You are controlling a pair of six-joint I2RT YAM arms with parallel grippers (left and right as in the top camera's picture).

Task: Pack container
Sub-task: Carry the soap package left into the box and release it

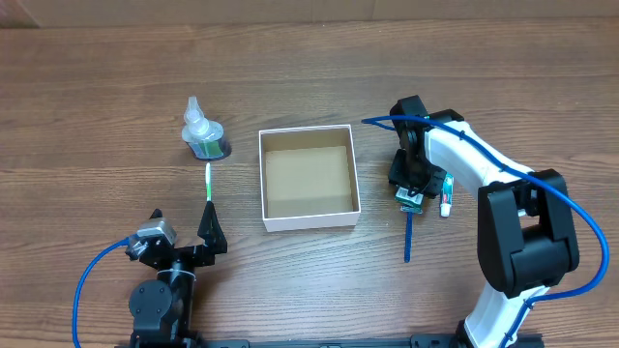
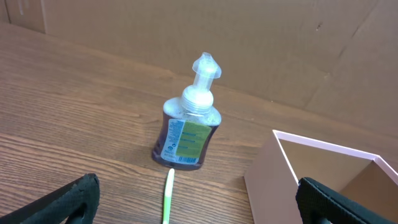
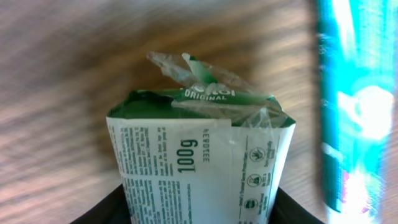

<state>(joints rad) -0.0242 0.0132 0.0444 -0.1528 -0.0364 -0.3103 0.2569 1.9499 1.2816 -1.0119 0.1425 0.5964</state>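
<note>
- Gripped a green-and-white packet [image 3: 199,168] in the right jaws, closed only to the packet's width, with its crimped end sticking out ahead of them.
- Hung with that packet just to the right of the container [image 1: 308,179], outside its white wall.
- Lay close by on the packet's right: a white and teal tube [image 1: 446,193], blurred at the edge of the right wrist view; cannot tell whether touching the packet.
- Lay on the desk [image 1: 97,97] just in front of the right jaws: a thin blue stick [image 1: 408,240], pointing toward the robot.
- Gaped wide at the left jaws, nothing between them and nothing touched.
- Lay straight ahead of the left jaws: a thin green-and-white stick [image 1: 209,182], apart from them.
- Stood upright beyond that stick: a small clear pump bottle [image 2: 189,124] with a green label.
- Sat in the middle of the desk, between the two arms: the container, square and shallow, with its whole brown floor in view and its near corner to the right of the left jaws.
</note>
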